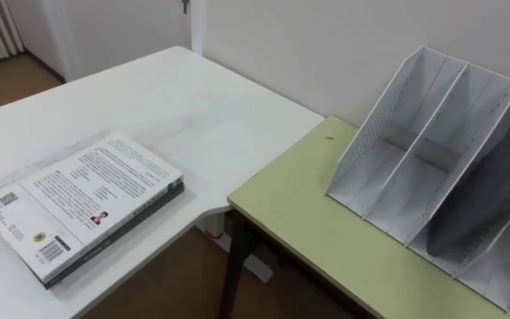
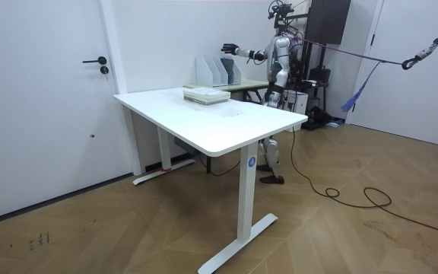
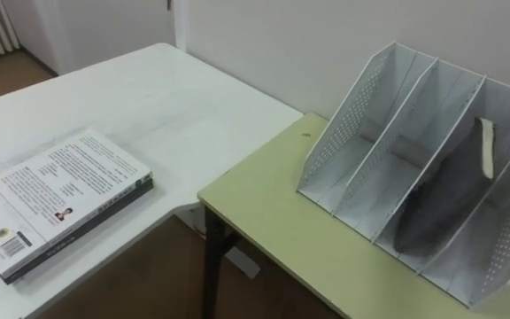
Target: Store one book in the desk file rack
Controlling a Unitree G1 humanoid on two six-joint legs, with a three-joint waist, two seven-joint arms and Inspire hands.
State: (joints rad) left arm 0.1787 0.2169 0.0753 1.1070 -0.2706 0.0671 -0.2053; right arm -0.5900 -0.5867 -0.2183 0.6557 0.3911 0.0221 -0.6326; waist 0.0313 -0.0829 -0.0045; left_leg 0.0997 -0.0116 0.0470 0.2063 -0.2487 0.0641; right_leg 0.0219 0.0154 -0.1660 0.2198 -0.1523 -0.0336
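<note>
Room view shows right hand point(image 2: 227, 49) above rack point(image 2: 217, 70).

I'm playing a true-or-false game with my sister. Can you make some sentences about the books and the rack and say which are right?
1. A dark book leans inside the file rack. True.
2. The file rack stands on the white table. False: it stands on the green desk.
3. Some books lie flat on the white table. True.
4. The dark book is in the rack's leftmost slot. False: it is in the third slot from the left.
</note>
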